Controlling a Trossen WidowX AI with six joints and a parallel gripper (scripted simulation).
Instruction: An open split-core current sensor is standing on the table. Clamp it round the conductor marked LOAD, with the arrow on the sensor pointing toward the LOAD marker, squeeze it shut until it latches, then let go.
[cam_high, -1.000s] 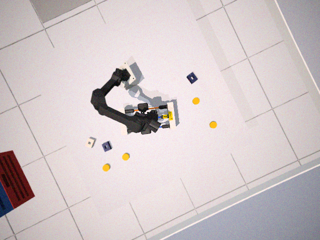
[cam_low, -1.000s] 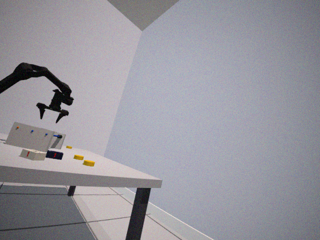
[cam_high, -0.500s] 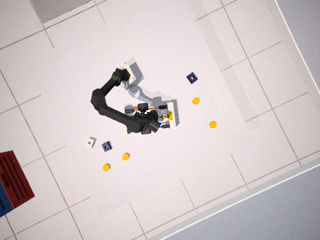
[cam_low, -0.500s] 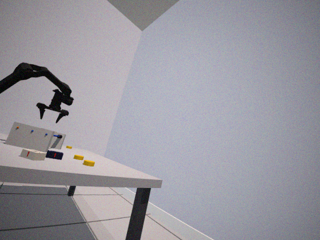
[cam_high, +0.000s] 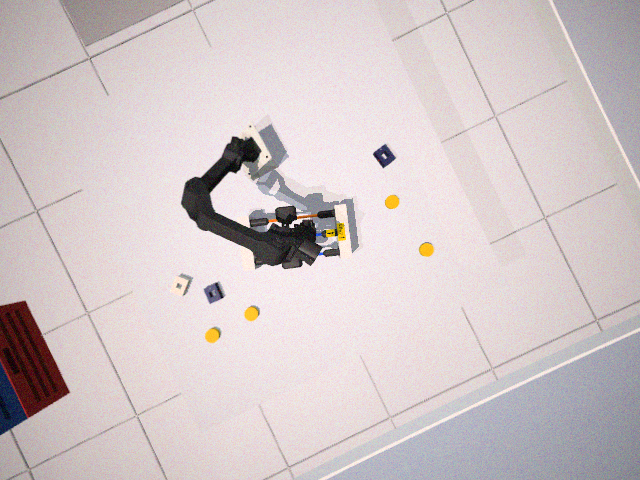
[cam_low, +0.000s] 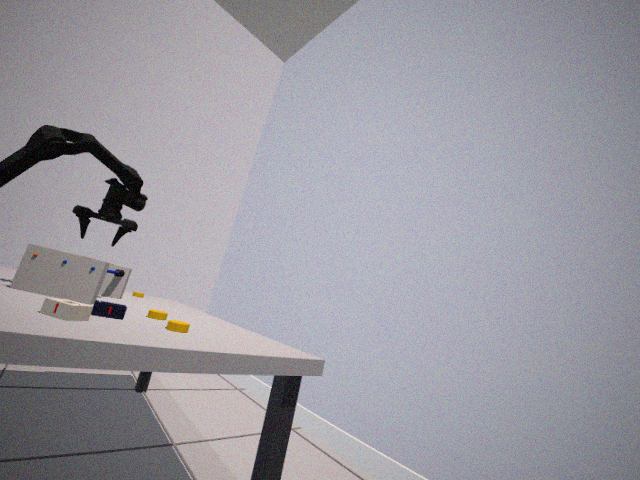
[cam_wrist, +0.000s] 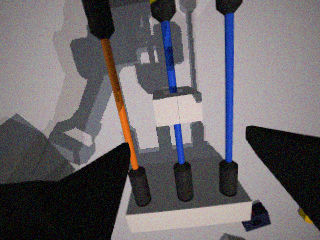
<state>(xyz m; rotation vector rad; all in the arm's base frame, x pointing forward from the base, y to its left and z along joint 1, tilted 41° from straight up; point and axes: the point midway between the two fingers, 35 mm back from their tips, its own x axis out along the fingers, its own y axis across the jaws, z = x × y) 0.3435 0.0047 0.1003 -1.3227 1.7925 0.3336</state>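
The white current sensor (cam_wrist: 177, 109) sits around the middle blue conductor (cam_wrist: 179, 145) (cam_high: 318, 234). Its two halves meet at a thin seam and look closed; its arrow is not visible, and the arm hides it in the top view. A yellow tag (cam_high: 330, 233) sits on that conductor, beside a yellow label (cam_high: 341, 231) on the end block; the writing is too small to read. My gripper (cam_low: 98, 241) (cam_wrist: 186, 140) is open and empty above the conductors, its fingers wide apart and clear of the sensor.
An orange conductor (cam_wrist: 119, 102) and another blue conductor (cam_wrist: 229, 90) flank the middle one. A white block (cam_high: 180, 282) (cam_low: 67, 308) and a navy block (cam_high: 211, 294) (cam_low: 109, 310) stand near the rack. Another navy block (cam_high: 385, 153) and several yellow discs lie farther out.
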